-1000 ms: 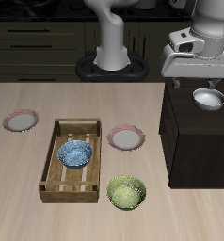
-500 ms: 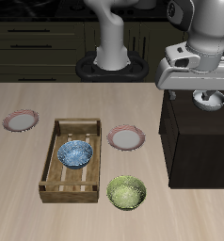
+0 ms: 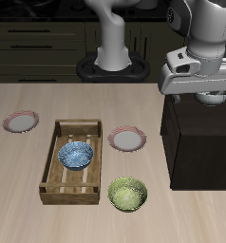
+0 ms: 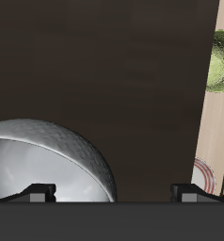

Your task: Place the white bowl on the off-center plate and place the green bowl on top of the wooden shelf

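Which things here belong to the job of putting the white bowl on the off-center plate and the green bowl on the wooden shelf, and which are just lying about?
Belonging:
white bowl
off-center plate
green bowl
wooden shelf

Lying about:
blue patterned bowl
slatted wooden tray
other plate

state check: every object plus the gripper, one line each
gripper: above the shelf top, open or shut unclear
white bowl: on the wooden shelf, under the gripper, not gripped
green bowl: upright on the table, empty
plate beside the tray: empty
plate nearer the table's edge: empty
blue patterned bowl: upright in the wooden tray
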Available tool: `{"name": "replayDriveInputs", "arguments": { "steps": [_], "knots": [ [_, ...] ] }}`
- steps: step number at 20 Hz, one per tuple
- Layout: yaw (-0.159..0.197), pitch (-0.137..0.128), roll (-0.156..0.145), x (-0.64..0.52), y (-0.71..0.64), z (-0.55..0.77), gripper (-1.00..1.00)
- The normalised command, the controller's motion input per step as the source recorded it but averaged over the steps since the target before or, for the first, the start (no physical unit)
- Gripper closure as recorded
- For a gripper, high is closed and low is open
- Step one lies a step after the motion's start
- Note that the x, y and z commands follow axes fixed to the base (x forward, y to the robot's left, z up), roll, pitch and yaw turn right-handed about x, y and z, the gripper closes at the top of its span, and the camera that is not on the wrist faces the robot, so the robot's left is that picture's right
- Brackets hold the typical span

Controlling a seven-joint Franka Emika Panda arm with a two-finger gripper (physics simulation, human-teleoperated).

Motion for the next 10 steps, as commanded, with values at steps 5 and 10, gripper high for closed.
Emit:
{"name": "replayDriveInputs", "arguments": {
  "steps": [5, 10],
  "knots": [
    [-0.025, 0.000, 0.009, -0.08, -0.10, -0.05, 1.00],
    [-0.029, -0.010, -0.001, -0.02, -0.17, 0.08, 1.00]
  ]
}}
